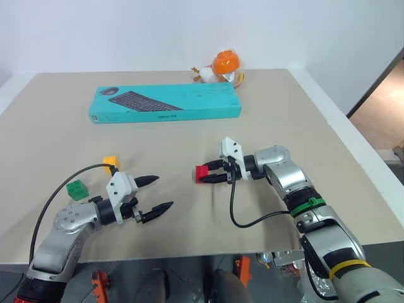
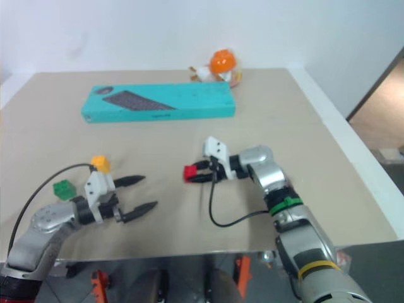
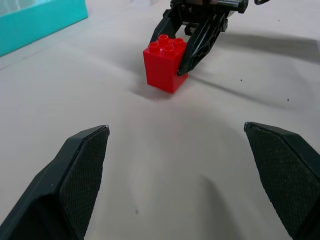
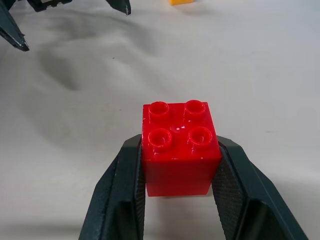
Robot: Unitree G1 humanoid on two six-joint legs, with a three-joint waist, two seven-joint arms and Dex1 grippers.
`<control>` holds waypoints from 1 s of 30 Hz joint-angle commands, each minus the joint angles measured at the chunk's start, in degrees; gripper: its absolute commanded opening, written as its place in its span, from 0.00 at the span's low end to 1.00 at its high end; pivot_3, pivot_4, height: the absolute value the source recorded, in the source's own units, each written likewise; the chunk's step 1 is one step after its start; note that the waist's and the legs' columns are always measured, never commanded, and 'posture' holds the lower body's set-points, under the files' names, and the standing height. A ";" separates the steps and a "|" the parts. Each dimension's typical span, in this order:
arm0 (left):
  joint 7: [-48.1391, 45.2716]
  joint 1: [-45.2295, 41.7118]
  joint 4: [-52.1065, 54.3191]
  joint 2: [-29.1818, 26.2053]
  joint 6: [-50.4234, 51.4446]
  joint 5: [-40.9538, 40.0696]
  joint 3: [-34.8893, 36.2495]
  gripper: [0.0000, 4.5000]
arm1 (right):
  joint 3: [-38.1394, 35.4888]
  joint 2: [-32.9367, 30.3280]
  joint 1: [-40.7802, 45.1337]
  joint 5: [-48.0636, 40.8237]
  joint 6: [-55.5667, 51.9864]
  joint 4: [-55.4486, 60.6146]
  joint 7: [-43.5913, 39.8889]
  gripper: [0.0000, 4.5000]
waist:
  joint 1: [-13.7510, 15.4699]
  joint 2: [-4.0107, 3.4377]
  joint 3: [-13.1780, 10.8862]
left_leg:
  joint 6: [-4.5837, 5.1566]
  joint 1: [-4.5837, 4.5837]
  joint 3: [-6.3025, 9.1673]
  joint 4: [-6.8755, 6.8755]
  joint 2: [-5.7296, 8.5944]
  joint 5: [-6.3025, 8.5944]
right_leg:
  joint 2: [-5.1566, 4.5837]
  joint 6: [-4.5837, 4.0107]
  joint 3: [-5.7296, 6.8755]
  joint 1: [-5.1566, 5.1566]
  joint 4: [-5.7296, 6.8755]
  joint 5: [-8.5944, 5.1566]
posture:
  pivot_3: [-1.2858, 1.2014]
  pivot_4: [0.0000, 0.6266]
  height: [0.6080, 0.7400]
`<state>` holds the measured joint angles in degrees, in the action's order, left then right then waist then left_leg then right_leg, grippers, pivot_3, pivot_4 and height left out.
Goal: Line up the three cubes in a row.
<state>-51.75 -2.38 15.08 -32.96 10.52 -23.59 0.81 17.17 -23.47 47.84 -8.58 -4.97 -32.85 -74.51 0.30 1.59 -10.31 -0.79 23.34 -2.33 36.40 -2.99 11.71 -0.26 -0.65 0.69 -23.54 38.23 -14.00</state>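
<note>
The red cube (image 1: 201, 173) is at the table's middle, and my right gripper (image 1: 212, 174) is shut on it, fingers pressed to its two sides; its studded top (image 4: 178, 129) faces up. It looks to be at or just above the tabletop. The yellow-orange cube (image 1: 111, 163) and the green cube (image 1: 77, 189) rest on the table at the left, apart from each other. My left gripper (image 1: 156, 192) stands open with nothing between its fingers, just right of those two cubes and pointing toward the red cube (image 3: 165, 62).
A long teal keyboard box (image 1: 164, 103) lies across the far middle of the table (image 1: 303, 126). A round orange toy (image 1: 224, 66) sits behind it near the back edge. The table's right edge runs along a white border.
</note>
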 commanded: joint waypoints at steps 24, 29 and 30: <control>28.66 2.00 8.69 11.12 1.32 5.85 13.52 1.00 | -10.02 -1.89 -8.55 -10.80 -17.40 38.14 11.27 1.00 | -0.06 0.03 0.02 | -0.05 0.00 -0.01 -0.02 -0.21 0.04 | 0.02 0.07 -0.18 -0.10 0.02 0.05 | 0.52 0.24 1.00; 44.09 7.30 17.93 17.93 4.69 12.73 18.33 1.00 | -9.79 -0.01 -12.04 -13.00 -20.69 45.17 15.66 1.00 | -0.05 0.04 0.01 | -0.09 0.00 -0.09 0.01 -0.17 0.06 | -0.02 0.14 -0.29 -0.09 0.00 0.09 | 0.52 0.24 1.00; 46.47 8.23 19.17 19.20 5.53 13.53 19.46 1.00 | -9.73 0.04 -12.24 -13.06 -20.84 45.32 16.05 1.00 | -0.05 0.06 0.02 | -0.09 0.00 -0.10 0.03 -0.14 0.06 | -0.02 0.18 -0.30 -0.09 0.00 0.12 | 0.52 0.24 1.00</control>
<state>-10.02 5.01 30.22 -14.52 15.14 -12.01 17.11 8.55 -23.45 35.52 -20.32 -25.53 9.65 -59.44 0.25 1.65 -10.30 -0.88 23.34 -2.43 36.46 -3.14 11.77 -0.28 -0.45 0.38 -23.62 38.23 -13.84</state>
